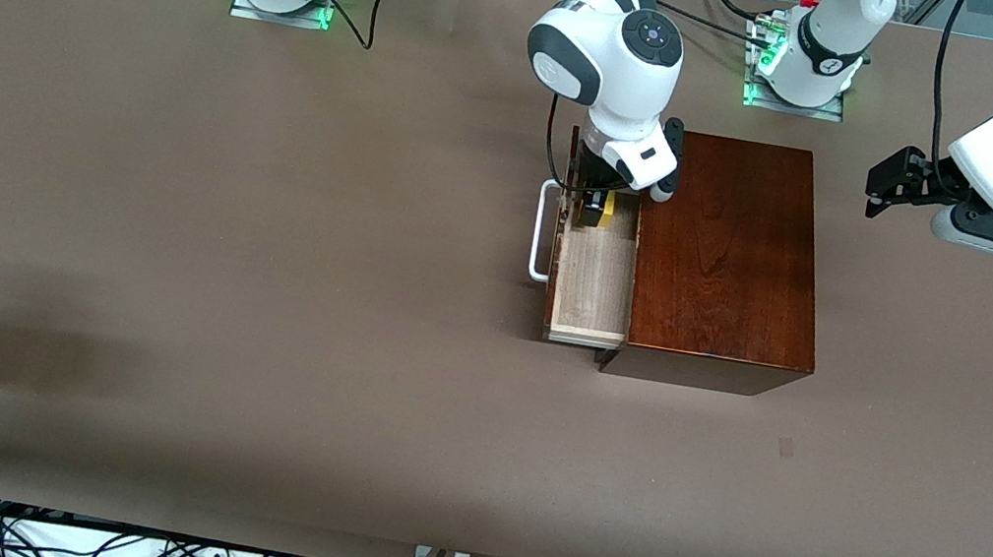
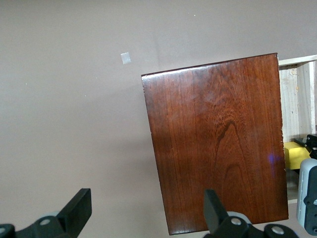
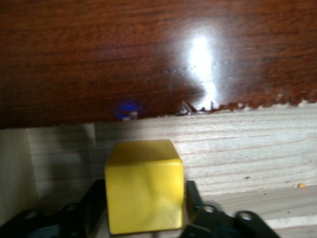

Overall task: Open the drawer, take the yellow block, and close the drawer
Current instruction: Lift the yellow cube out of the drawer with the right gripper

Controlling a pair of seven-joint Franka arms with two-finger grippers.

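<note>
The drawer (image 1: 594, 279) is seen pulled out of the dark wooden box (image 1: 728, 250) toward the right arm's end of the worktop (image 1: 257, 280), its pale inside exposed and its white loop handle (image 1: 544, 231) facing that end, so the opening step is judged done. The right claw (image 1: 595, 209) is lowered into the part of the drawer farther from the front camera, and the yellow block (image 3: 143, 186) is seen between its fingers (image 3: 94, 208), which are closing in on the block's two sides; the block is not yet pinched, and it is judged not yet lifted clear of the tray. The left claw (image 2: 146, 213) is held in the air above the worktop, off the box toward the left arm's end, its fingers spread wide with nothing between them; that arm waits. Lifting the block out and pushing the drawer shut are left to be done.
</note>
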